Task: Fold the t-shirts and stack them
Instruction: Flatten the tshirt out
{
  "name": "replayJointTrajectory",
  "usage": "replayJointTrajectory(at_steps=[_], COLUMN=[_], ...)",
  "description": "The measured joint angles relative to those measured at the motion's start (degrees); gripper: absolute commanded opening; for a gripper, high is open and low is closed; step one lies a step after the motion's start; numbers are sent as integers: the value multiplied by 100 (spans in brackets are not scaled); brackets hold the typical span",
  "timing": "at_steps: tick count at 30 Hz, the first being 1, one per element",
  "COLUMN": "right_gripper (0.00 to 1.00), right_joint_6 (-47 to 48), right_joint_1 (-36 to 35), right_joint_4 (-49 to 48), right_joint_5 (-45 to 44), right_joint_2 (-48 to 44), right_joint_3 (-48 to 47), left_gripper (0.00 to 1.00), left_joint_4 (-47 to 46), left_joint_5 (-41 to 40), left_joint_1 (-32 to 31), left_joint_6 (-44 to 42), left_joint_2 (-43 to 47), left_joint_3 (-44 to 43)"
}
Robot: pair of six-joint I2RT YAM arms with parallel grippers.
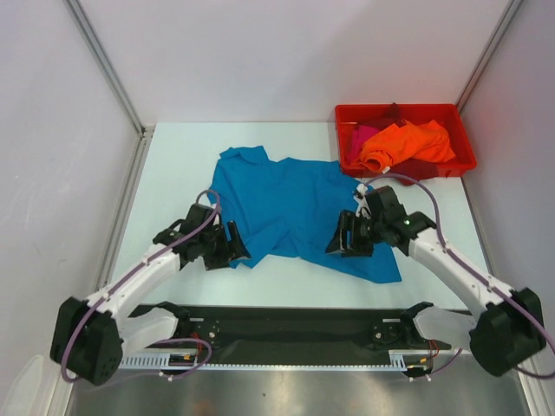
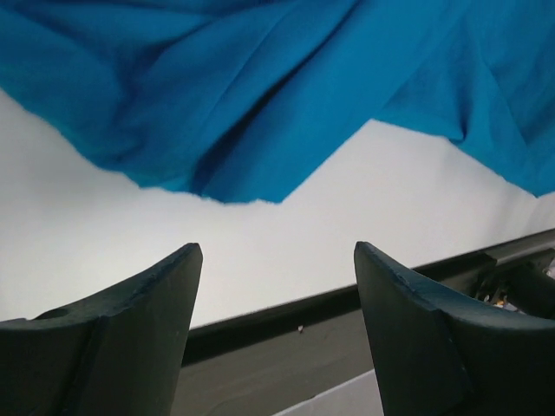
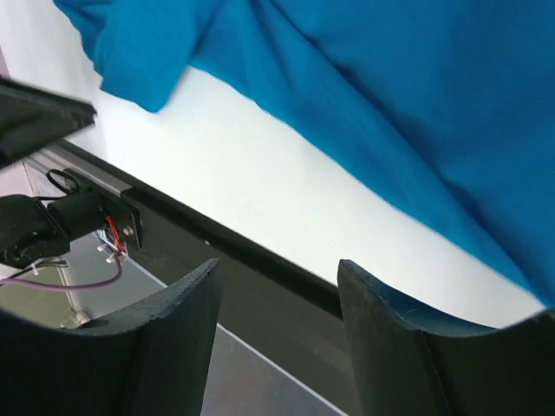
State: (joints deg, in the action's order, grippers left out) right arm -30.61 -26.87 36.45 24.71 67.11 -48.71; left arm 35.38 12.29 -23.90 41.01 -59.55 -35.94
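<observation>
Premises: a robotics laboratory test cell.

Findings:
- The work surface is a plain white counter (image 1: 286, 282), boxed in on the left, far and right sides by blank white panels (image 1: 52, 139) set in bare aluminium framing posts (image 1: 106, 68).
- Two white-and-black robot arms, the left arm (image 1: 139, 279) and the right arm (image 1: 455, 269), are bolted to a black base plate (image 1: 295, 322) at the counter's near edge.
- Purple cabling (image 1: 422, 184) runs exposed along both arms.
- The right wrist view shows open wiring on a bracket (image 3: 117, 230) below the counter edge.
- A rigid red bin (image 1: 408, 169) at the far right corner holds bundled t-shirts (image 1: 408, 143).
</observation>
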Motion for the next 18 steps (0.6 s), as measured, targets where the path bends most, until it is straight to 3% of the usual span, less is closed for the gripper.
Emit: replayJointTrajectory(at_steps=[10,11,12,14,15,18], right_gripper=[61,61,61,61,61,61], right_joint_6=[-157,-157,-162,-181,-190,-201], right_joint_1=[376,422,457,509,514,525], right_joint_4=[669,708,754,839,857,894], right_joint_5=[-184,-184,-184,-184,-181,-179], right_joint_2=[-1733,-1810,-1860,-1912,-1917,-1908], right_joint_3=[651,660,667,671,680,710], left_gripper=[64,59,43,25,8,1], left_joint_4=[-713,-745,-785,-850,-881,-769], left_joint_5=[-219,-225,-225,-216,-212,-339], left_joint_1=[15,15,15,17,20,28], left_joint_6=[-273,-306,-343,-369,-404,-544], left_joint_2=[-1502,-1572,-1631,-1711,-1744,-1794], left_joint_3=[-225,-234,-234,-236,-240,-389])
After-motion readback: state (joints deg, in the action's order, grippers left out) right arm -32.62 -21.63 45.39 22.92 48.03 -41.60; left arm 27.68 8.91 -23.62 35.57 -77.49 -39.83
